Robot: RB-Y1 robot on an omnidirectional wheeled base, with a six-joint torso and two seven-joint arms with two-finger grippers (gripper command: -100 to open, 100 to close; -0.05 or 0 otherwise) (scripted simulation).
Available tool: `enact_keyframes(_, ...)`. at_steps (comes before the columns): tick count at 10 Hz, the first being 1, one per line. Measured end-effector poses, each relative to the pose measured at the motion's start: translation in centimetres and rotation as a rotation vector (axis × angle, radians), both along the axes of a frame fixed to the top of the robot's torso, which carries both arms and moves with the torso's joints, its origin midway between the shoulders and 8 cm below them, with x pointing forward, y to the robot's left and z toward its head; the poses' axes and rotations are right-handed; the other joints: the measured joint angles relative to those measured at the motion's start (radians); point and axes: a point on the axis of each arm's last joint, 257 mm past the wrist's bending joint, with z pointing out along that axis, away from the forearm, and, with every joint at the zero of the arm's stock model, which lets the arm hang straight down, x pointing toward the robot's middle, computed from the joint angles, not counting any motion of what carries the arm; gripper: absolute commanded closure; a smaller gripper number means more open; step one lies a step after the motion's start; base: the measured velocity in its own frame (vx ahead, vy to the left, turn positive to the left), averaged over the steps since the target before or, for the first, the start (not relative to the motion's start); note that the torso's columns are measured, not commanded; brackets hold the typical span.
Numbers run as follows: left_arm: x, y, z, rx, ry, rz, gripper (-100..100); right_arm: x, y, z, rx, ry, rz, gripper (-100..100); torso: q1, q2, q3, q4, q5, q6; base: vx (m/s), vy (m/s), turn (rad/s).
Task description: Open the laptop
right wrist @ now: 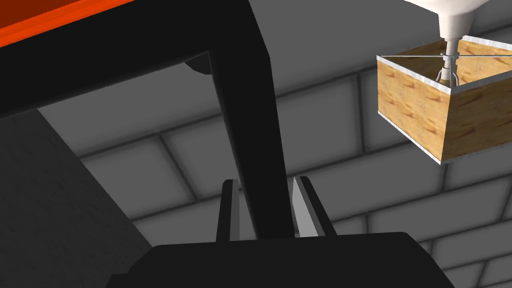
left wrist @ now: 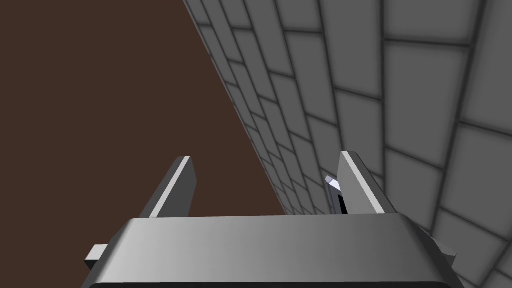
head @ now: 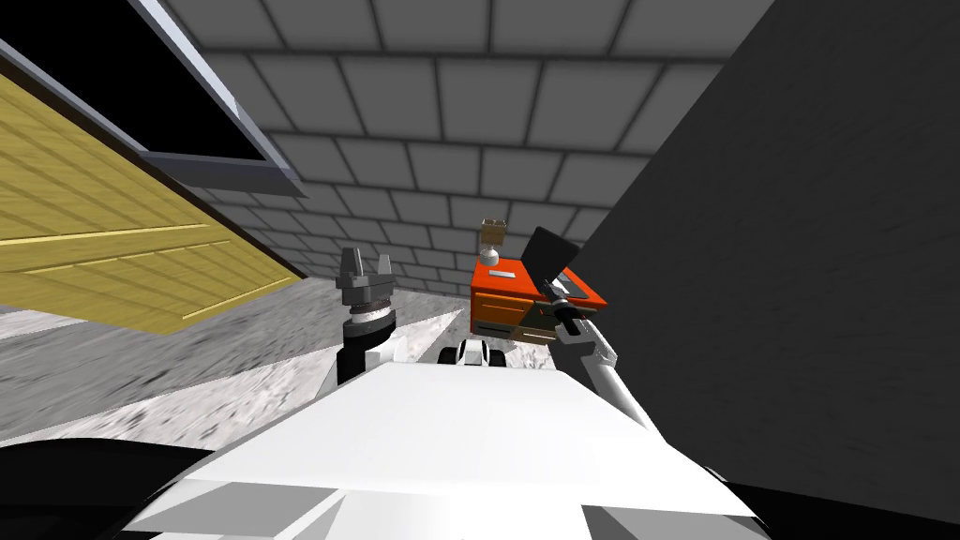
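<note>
A black laptop stands partly open on an orange bedside cabinet (head: 502, 281), its lid (head: 549, 251) tilted up and back from the base (head: 579, 287). My right gripper (head: 555, 292) reaches to the lid from the front. In the right wrist view the lid's black edge (right wrist: 245, 100) runs down between the two fingers (right wrist: 306, 210), which press its sides: the right gripper (right wrist: 265, 182) is shut on the lid. The cabinet's orange top (right wrist: 50, 20) shows beyond the base. My left gripper (head: 366, 272) is held up left of the cabinet, open (left wrist: 265, 185) and holding nothing.
A small lamp (head: 491, 246) with a tan box shade (right wrist: 440, 110) stands on the cabinet beside the laptop. A dark wall (head: 797, 234) runs close along the right. A grey tiled wall (head: 450, 112) is behind the cabinet. A yellow wooden panel (head: 94, 244) lies to the left.
</note>
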Motion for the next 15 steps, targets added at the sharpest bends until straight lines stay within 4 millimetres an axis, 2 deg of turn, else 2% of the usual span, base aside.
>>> enact_keyframes(5,0.0,0.0,0.0,0.0,0.0,0.0,0,1.5,0.9,-1.1,0.249,-0.028,-0.001,100,-0.004,-0.003,-0.001,-0.006,-0.004,0.003,-0.026,-0.05,0.011)
enact_keyframes(7,0.0,0.0,0.0,0.0,0.0,0.0,0,1.9,1.3,-1.0,0.294,-0.042,0.004,100,0.001,-0.004,-0.002,-0.004,-0.002,-0.002,-0.013,-0.045,-0.01)
enact_keyframes(12,0.0,0.0,0.0,0.0,0.0,0.0,0,2.8,2.4,-2.3,0.492,-0.054,0.003,100,0.002,-0.006,-0.003,-0.008,-0.004,-0.003,-0.012,-0.046,-0.007)
enact_keyframes(15,0.0,0.0,0.0,0.0,0.0,0.0,0,3.0,2.9,-3.9,0.595,-0.055,0.0,100,0.001,-0.006,-0.003,-0.008,-0.005,-0.003,-0.013,-0.039,-0.006)
